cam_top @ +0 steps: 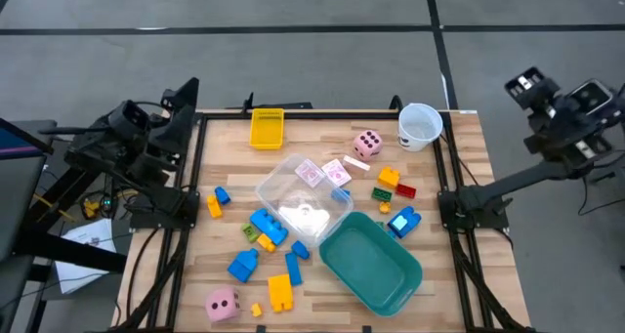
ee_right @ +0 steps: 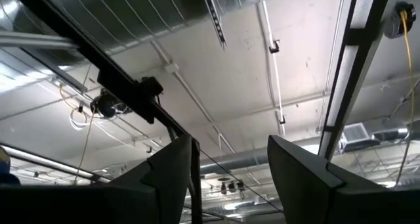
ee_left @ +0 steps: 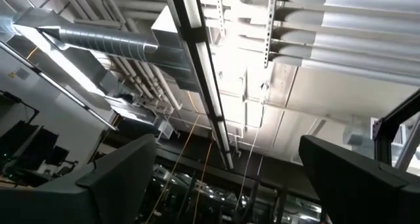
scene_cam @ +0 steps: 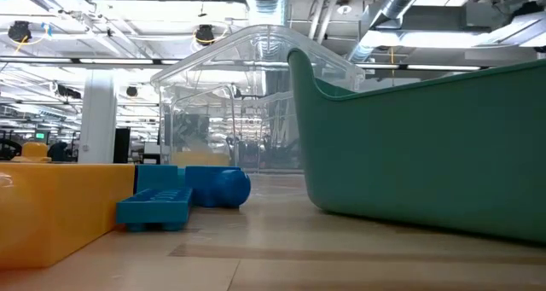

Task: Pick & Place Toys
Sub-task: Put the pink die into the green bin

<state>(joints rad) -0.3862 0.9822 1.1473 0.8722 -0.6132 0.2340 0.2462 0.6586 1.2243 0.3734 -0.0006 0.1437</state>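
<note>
Dark fingers [ee_left: 118, 178] of the left gripper [ee_left: 230, 184] fill the lower corners of the left wrist view, spread wide and released, with only ceiling ducts and a light strip between them. In the right wrist view the right gripper [ee_right: 230, 184] also points at the ceiling, its fingers parted and grasping nothing.

From above, the left arm [cam_top: 127, 143] is folded back just outside the desk's left edge. The right arm [cam_top: 566, 108] is well outside the far right corner. Neither is over the desk [cam_top: 459, 304].

Toys are scattered across the wooden top:
- 1 pink die [cam_top: 367, 144] sits near the far edge, beside a white cup [cam_top: 420, 126] at the far right corner.
- A 2nd pink die [cam_top: 222, 304] sits near the near left corner.
- 2 pink-white cards [cam_top: 311, 172] lie at the desk's middle, at a clear plastic container [cam_top: 293, 201]; I cannot tell whether they are inside it.
- A yellow tray-like piece [cam_top: 267, 128] lies at the far edge.
- An orange brick [cam_top: 389, 177], a red brick [cam_top: 405, 189] and a green brick [cam_top: 382, 192] cluster right of centre.
- Blue bricks [cam_top: 269, 226] lie left of a teal tub [cam_top: 371, 260], which is tilted toward the near right.
- A yellow brick [cam_top: 280, 292] lies near the near edge.

At desk level, that yellow brick [scene_cam: 51, 206] looms close, with the tub's wall [scene_cam: 426, 163] opposite.
</note>
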